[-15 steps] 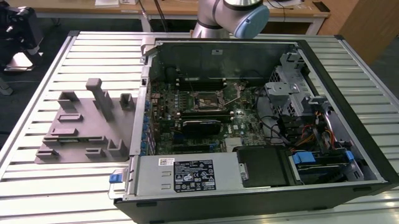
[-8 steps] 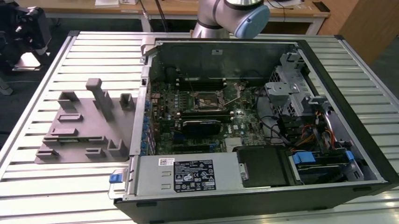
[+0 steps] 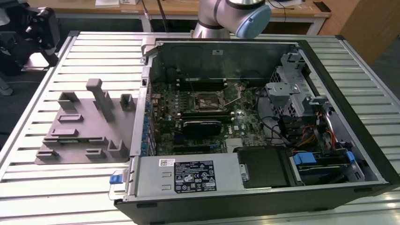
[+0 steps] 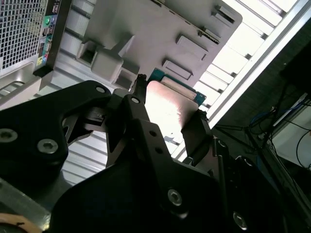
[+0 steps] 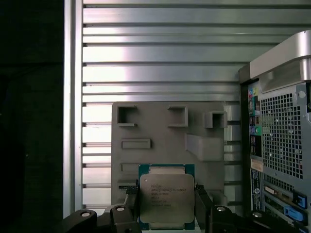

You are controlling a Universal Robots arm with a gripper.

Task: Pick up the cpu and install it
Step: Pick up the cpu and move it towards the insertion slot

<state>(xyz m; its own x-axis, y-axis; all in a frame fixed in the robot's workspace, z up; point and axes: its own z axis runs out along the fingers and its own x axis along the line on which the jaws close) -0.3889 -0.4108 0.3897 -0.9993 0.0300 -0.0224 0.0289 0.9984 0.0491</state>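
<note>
— What lies around the work?

— An open computer case [image 3: 350, 108] lies on its side on the slatted metal tabletop [image 3: 37, 187]. Its motherboard [image 3: 168, 101] faces up, with the bare processor socket [image 3: 209, 101] near the board's middle. A grey power supply [image 3: 187, 176] with a black label fills the case's near corner. To the exterior view's left of the case sits a grey moulded fixture [image 3: 84, 126] with posts and pockets.

— Anything hard to make out?

— The robot arm [image 3: 234, 16] is cut off by the exterior view's top edge. In the second wrist view, glare washes out the top plate of the cpu [image 4: 167, 111], and the black body of the gripper [image 4: 170, 97] covers much of the scene below it.

— And the grip itself?

— In the first wrist view, the gripper is closed partway on the cpu, with a black finger [image 5: 130, 204] against each of two opposite edges. The cpu is held plate towards the camera over the grey fixture, and the case's perforated rear panel [image 5: 282, 131] is off to one side.
</note>
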